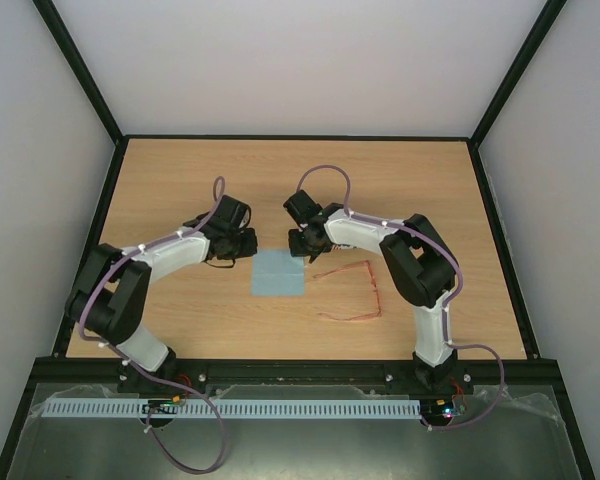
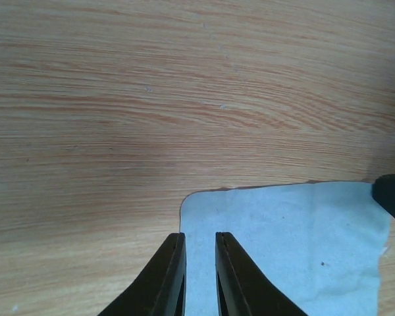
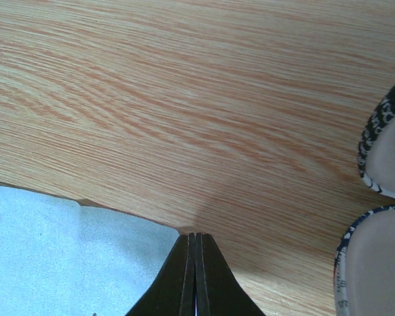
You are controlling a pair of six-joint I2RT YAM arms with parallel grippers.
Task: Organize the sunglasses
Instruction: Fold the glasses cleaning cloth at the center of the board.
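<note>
Your left jaws: narrowly apart at the far left corner of the cloth [image 1: 279, 272]. Right jaws: together at its far right corner. The sunglasses [image 1: 375, 290] lie on the tabletop [image 1: 180, 180], just right of the cloth.

1. Left arm [image 1: 170, 255] and right arm [image 1: 355, 232] are showing white link shells alternating with bulky black joint housings.
2. Purple cable [image 1: 217, 195] is looping along each arm and trailing out past the bases [image 1: 150, 383].
3. Bases are showing black mounts with small coloured wires and lights.
4. Left gripper [image 2: 199, 236] and right gripper [image 3: 195, 235] are showing dark, glossy fingers, tapering toward the tips.
</note>
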